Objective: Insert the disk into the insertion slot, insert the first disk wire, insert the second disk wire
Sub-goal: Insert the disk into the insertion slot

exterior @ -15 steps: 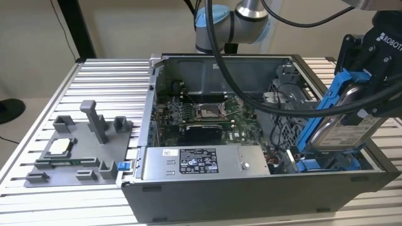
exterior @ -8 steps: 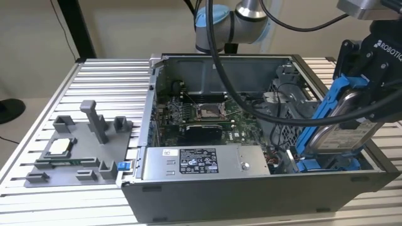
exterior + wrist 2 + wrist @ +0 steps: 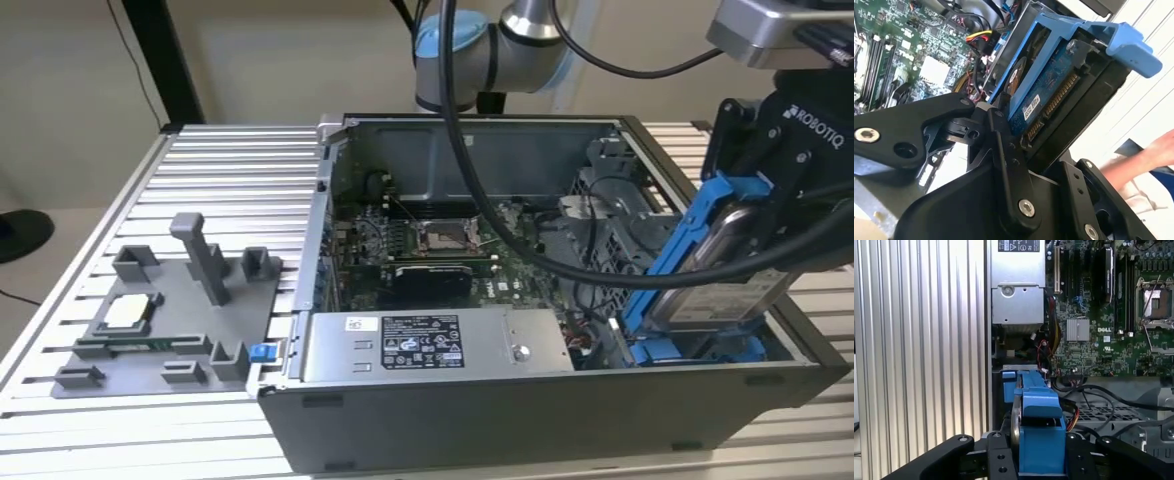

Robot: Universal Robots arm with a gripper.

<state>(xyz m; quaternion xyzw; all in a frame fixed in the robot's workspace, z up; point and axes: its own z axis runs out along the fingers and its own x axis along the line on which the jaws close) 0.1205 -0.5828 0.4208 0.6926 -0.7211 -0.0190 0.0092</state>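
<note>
— so, where is the disk (image 3: 727, 275) now?
— up in the gripper (image 3: 761, 215). its fingers (image 3: 1004, 150) are closed on the blue-framed sides, and the disk hangs tilted, with its lower end over the insertion slot (image 3: 667, 350) in the corner of the computer case (image 3: 534, 420) on the exterior view's right.
— seated, then?
— not yet, i'd judge. most of it rides above the case rim, so the first step is under way, not finished.
— and the two wires?
— neither looks plugged in. in the second wrist view the disk's connector edge (image 3: 1059, 97) is bare.
</note>
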